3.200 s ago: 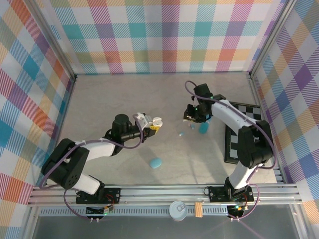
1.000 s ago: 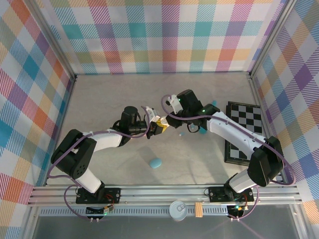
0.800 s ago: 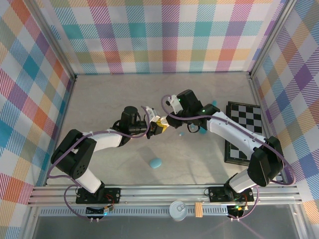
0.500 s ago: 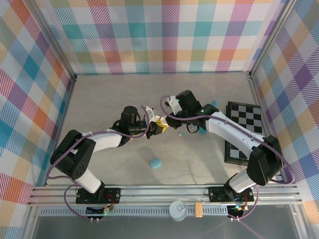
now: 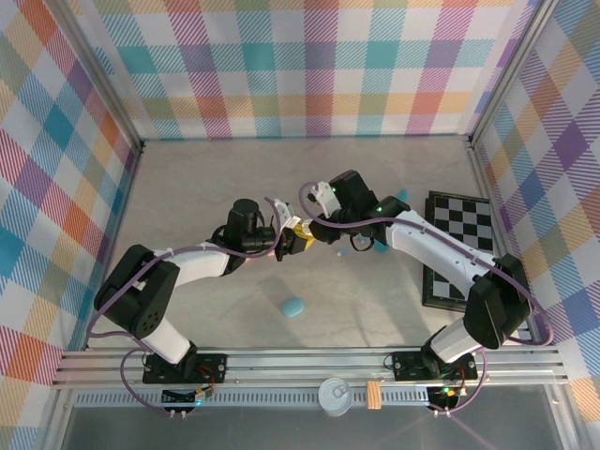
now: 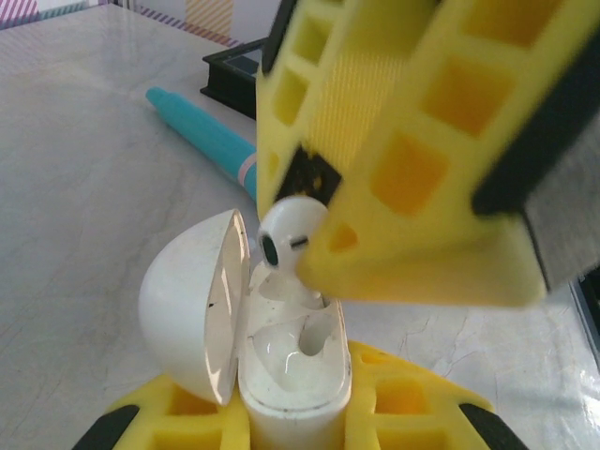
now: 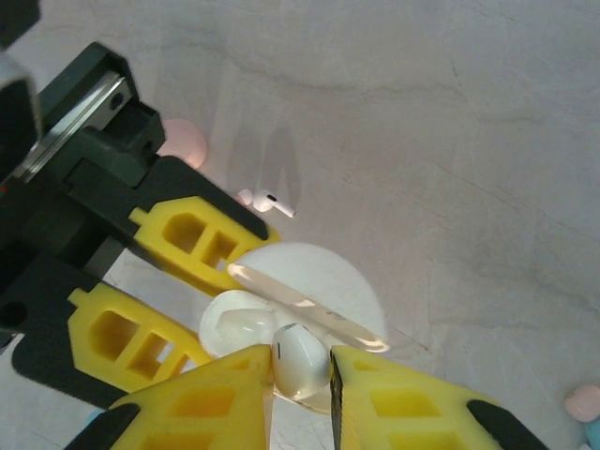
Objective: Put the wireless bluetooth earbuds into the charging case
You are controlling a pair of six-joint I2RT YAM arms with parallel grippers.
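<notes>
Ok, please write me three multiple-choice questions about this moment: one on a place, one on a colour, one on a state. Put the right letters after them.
1. Where is the white earbud that the right pincer grips?
A. just above the open case
B. on the checkerboard
C. flat on the table

2. What colour is the case in the left pincer?
A. teal
B. pink
C. white

3. How is the case's lid?
A. shut
B. swung open
C. taken off

Answers: 1 A, both wrist views show the bud at the case's mouth, over its slots. 2 C, its shell is white in both wrist views. 3 B, the lid stands to one side, attached at the hinge.
</notes>
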